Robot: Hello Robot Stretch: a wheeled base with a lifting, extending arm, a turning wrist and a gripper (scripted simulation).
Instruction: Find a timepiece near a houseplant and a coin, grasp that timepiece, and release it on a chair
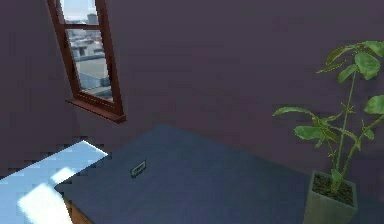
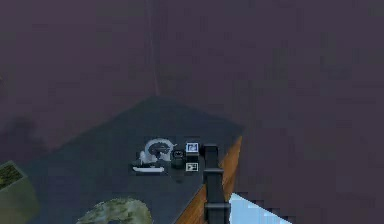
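Green leaves (image 2: pixel 115 212) sit closest to you, low in the arm side view. Further right, on the dark tabletop (image 2: pixel 90 150), a pale ring-shaped thing (image 2: pixel 154 149) lies at the gripper (image 2: pixel 163 160). You cannot tell the fingers' state, nor whether they hold anything. Your arm (image 2: pixel 212 195) reaches straight up along the table's edge.

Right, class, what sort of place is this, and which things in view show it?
Probably a room in a house, perhaps a study or living room: a wood-framed window, a potted houseplant and a dark tabletop.
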